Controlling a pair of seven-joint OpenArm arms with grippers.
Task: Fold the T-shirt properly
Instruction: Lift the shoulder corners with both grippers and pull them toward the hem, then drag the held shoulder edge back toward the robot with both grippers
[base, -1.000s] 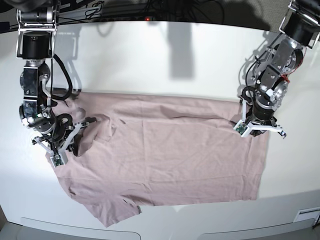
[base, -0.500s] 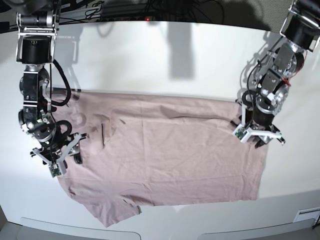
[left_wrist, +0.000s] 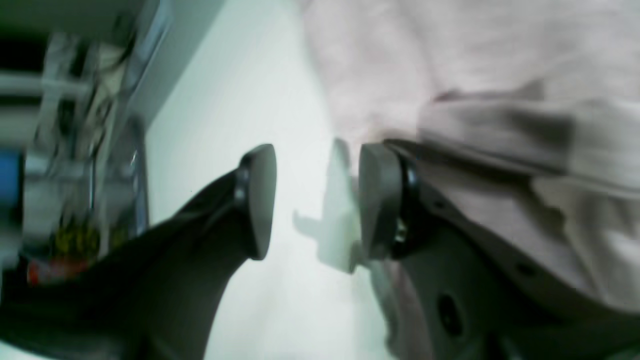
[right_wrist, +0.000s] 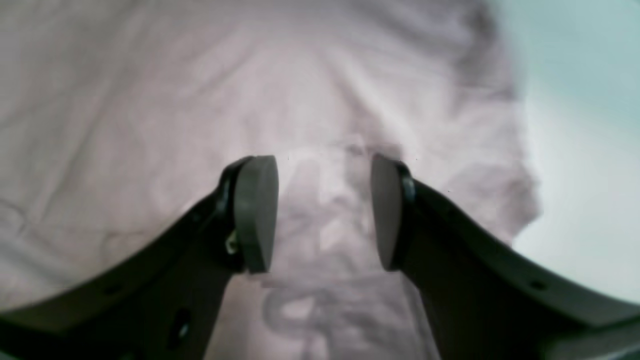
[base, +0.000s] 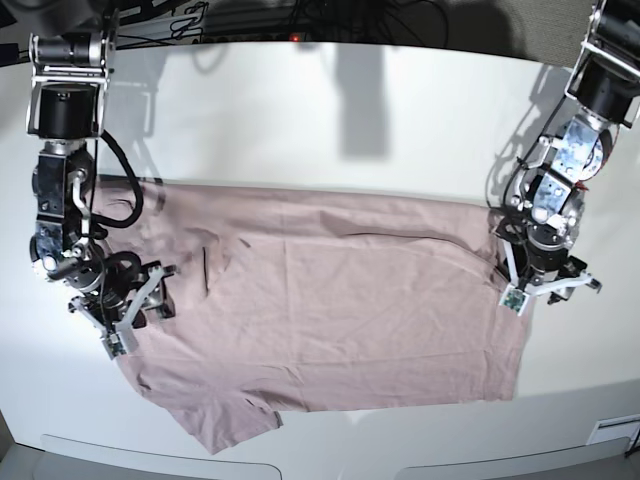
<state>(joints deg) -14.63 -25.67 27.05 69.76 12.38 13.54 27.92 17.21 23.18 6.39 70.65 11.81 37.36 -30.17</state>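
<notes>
The dusty-pink T-shirt (base: 340, 310) lies spread flat across the table, with its collar and small dark tag (base: 205, 268) toward the left and one sleeve (base: 225, 425) near the front edge. My right gripper (base: 150, 300) hovers open over the shirt's left part. In the right wrist view its fingers (right_wrist: 322, 212) frame only wrinkled cloth (right_wrist: 150, 100). My left gripper (base: 548, 293) stands open at the shirt's right hem. In the left wrist view it (left_wrist: 317, 200) has bare table between its pads, one pad (left_wrist: 377, 200) at the edge of the cloth (left_wrist: 500, 75).
The white table (base: 330, 120) extends behind the shirt to a dark back edge with cables (base: 250, 20). A rounded front rim (base: 400, 465) runs close below the shirt. Blurred clutter (left_wrist: 75, 150) lies beyond the table edge in the left wrist view.
Both grippers opened and let go of the shirt. The raised fold by the collar dropped flat. The right arm slid toward the front; the left arm shifted right to the hem.
</notes>
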